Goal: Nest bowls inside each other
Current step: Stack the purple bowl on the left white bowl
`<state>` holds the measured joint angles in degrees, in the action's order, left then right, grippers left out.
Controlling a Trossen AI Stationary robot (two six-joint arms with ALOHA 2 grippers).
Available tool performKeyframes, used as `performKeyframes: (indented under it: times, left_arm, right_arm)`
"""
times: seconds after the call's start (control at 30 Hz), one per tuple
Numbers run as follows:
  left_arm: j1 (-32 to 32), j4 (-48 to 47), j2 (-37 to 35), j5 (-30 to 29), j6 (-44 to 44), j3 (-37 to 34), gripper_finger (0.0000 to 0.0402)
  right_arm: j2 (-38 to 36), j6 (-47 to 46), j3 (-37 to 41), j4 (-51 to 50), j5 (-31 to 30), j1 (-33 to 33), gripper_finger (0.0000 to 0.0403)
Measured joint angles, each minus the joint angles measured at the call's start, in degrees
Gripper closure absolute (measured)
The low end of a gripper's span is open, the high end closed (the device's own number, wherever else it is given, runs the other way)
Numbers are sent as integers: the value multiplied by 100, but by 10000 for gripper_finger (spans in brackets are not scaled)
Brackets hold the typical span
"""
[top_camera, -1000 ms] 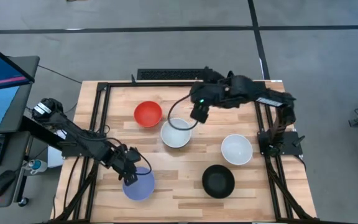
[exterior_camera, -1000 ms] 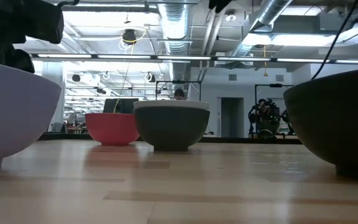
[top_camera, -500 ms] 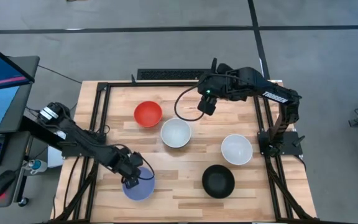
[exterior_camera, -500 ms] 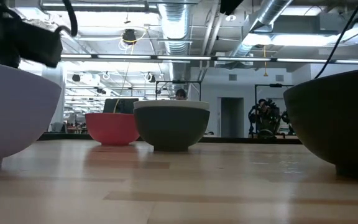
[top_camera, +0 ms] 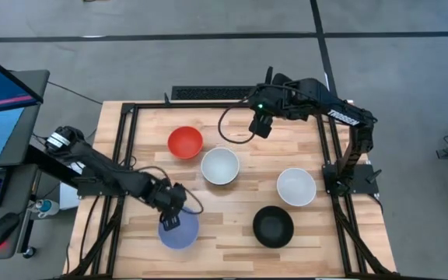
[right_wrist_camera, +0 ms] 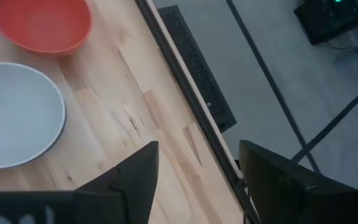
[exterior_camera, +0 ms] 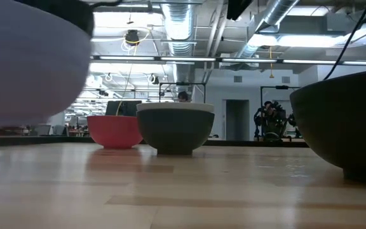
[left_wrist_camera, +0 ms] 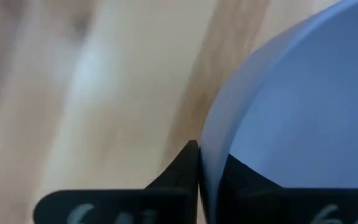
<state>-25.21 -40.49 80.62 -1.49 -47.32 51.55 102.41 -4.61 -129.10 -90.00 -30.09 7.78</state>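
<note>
The light blue bowl (top_camera: 180, 232) is near the table's front left, and my left gripper (top_camera: 169, 216) is shut on its rim. In the low view this bowl (exterior_camera: 30, 60) floats above the wood. A red bowl (top_camera: 185, 142) and a white bowl (top_camera: 220, 166) rest on their bases mid-table. A second white bowl (top_camera: 296, 187) and a black bowl (top_camera: 274, 226) stand to the right. My right gripper (top_camera: 261, 124) hangs open over the table's far part, holding nothing. My left gripper pinches the light blue bowl's rim (left_wrist_camera: 205, 149) on its far-left side, one finger (left_wrist_camera: 182, 171) outside the wall and one finger (left_wrist_camera: 247, 180) inside. The fingers come from above, slanting in from the table's left. The bowl is lifted clear of the table.
The right wrist view shows the red bowl (right_wrist_camera: 42, 22), the white bowl (right_wrist_camera: 14, 115) and the table's far edge with a black frame rail (right_wrist_camera: 191, 62). Bare wood lies between the bowls. A monitor (top_camera: 2, 85) stands off the table's left.
My left gripper has shut on the light blue bowl's rim and raised it off the table, shifting slightly toward the right edge. My right gripper, still open, has drawn back from the middle white bowl toward the far edge.
</note>
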Motion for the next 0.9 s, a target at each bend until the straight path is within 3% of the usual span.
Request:
performKeyframes:
  times: [0.2, 0.53, 0.7, 0.9]
  left_arm:
    - [799, -924, 0, 17, 952, 919, 400]
    - [3080, -1265, 37, 63, 3040, 2199, 401]
    - [3829, -1256, 619, 293, 3866, 2510, 401]
    - [4146, -1516, 1820, 579, 4842, 3541, 401]
  right_arm:
    - [-2, 210, 0, 0, 2, 363, 158]
    - [-11, 213, 0, -2, 2, 1109, 158]
    - [-11, 214, 0, -1, 2, 1399, 158]
    - [-13, 288, 0, -2, 6, 1640, 158]
